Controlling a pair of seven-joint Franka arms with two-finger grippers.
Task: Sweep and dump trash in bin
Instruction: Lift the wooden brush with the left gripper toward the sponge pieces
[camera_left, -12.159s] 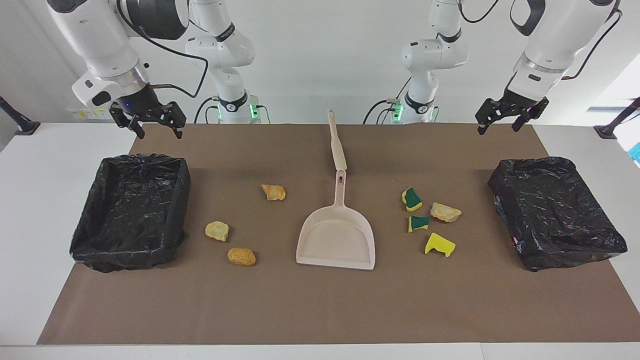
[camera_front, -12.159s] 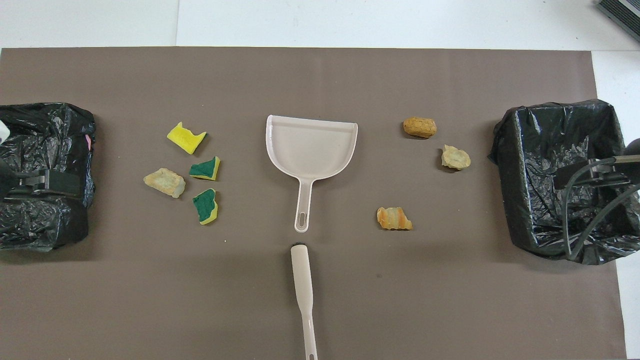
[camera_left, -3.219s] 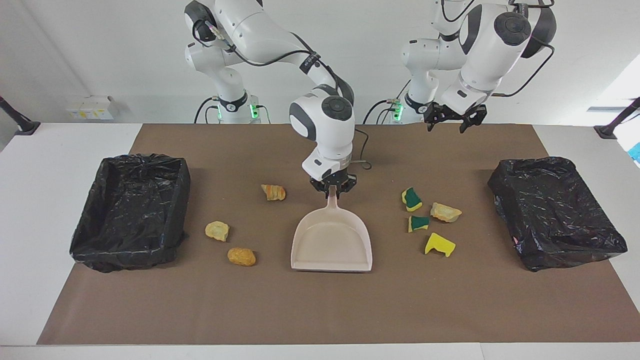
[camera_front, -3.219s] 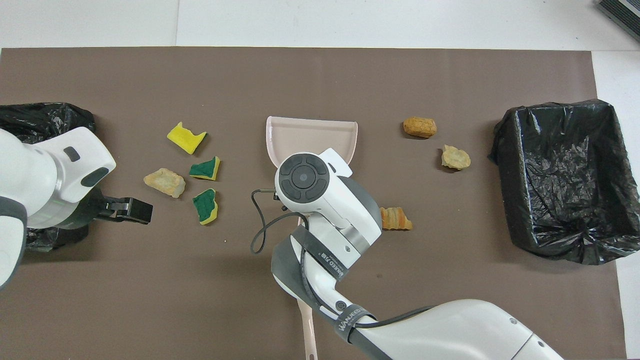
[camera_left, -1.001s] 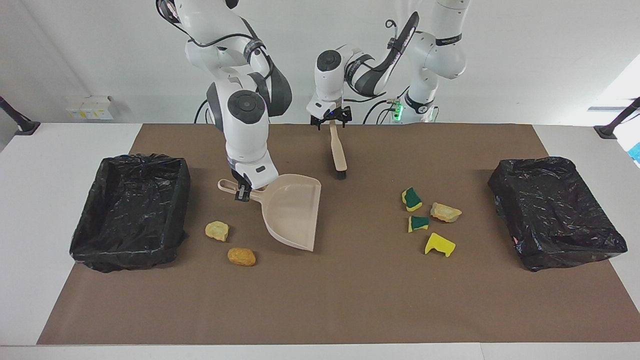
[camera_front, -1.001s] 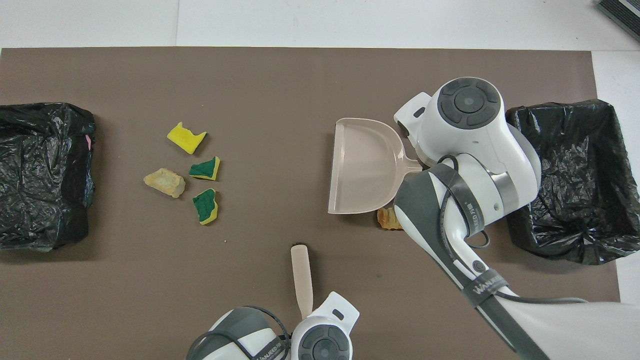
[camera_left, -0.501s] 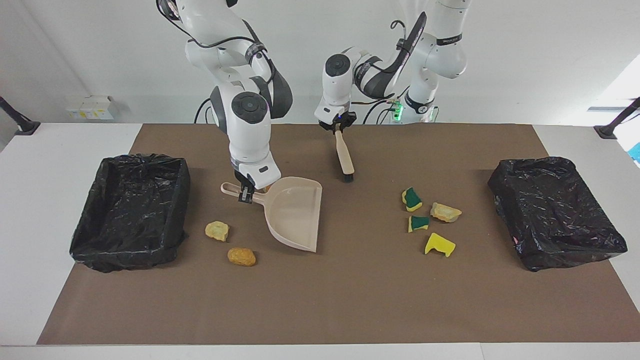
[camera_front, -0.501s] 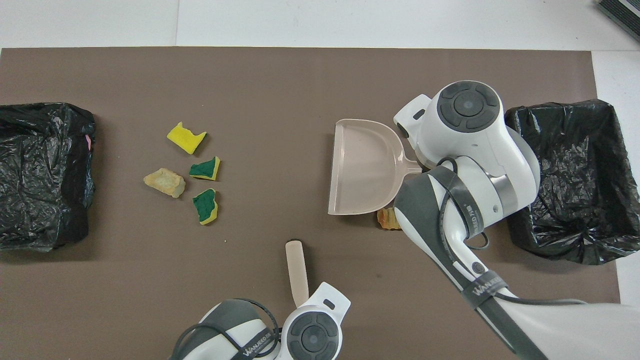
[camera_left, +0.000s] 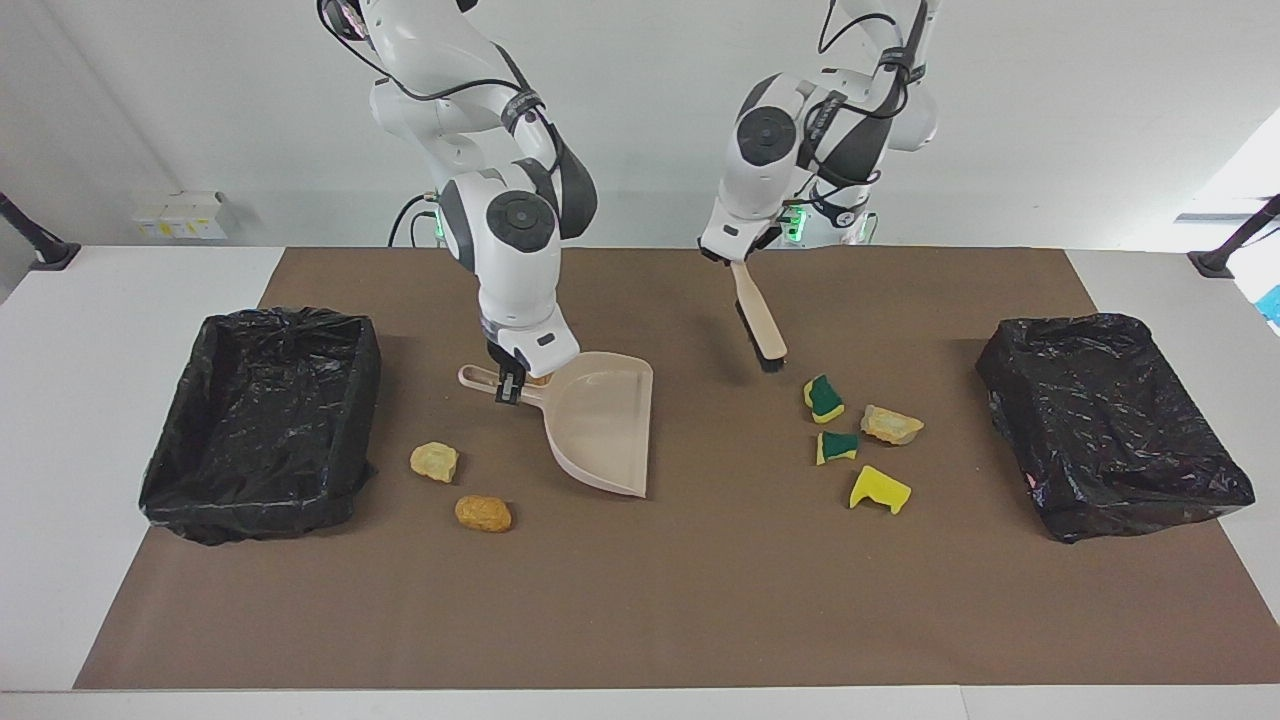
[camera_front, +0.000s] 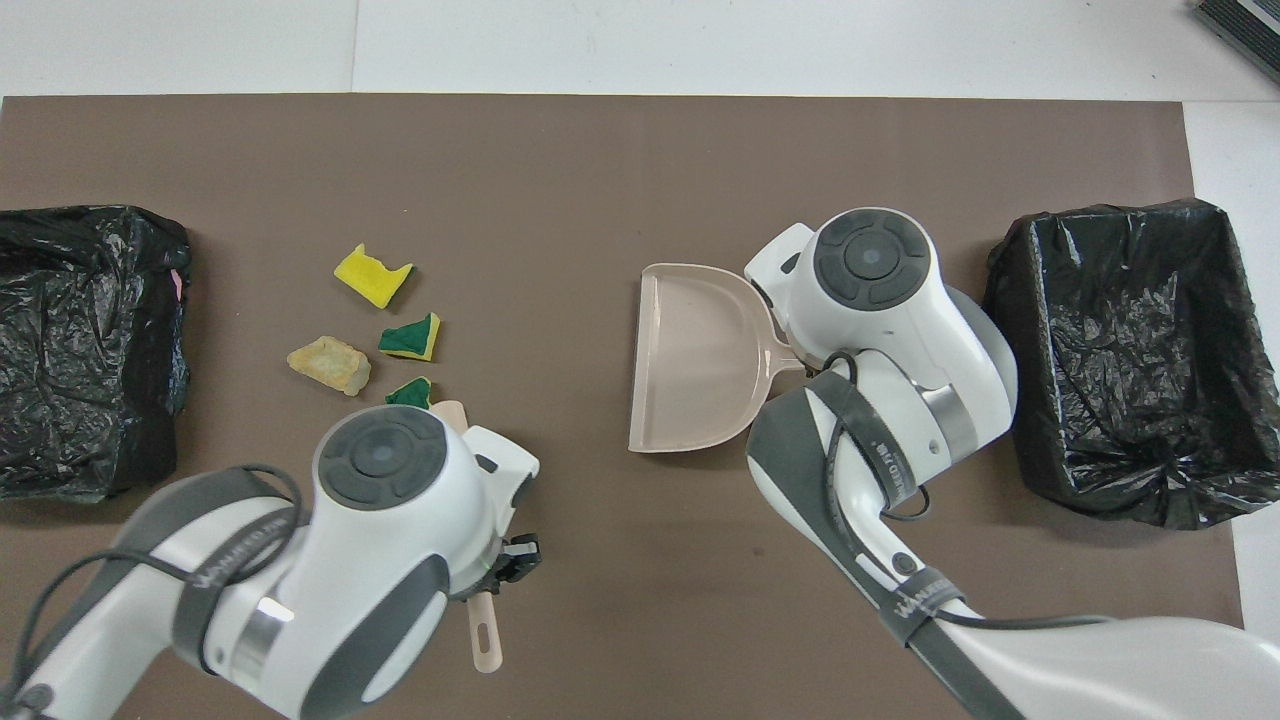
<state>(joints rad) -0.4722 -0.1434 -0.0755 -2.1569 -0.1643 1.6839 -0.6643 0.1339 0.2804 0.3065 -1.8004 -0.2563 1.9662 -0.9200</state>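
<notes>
Left gripper (camera_left: 733, 262): pressed shut on the handle of the brush (camera_left: 758, 325), over the mat near the middle of the desk's robot-side edge, bristles down just beside the closest green sponge piece (camera_left: 824, 398). Right gripper (camera_left: 510, 382): pinching the handle of the dustpan (camera_left: 605, 430), pan mouth turned toward the sponges but well apart from them.

Trash, none binned yet:
- Three sponge pieces and a bread chunk (camera_left: 891, 424) clustered toward the left arm's end.
- Three more chunks (camera_left: 434, 461) on the right arm's side.

Likely risks:
- Scattering light sponge pieces with a fast stroke.
- Stopping short of the distant pan.
- Twisting the pan in its narrow pinch.
</notes>
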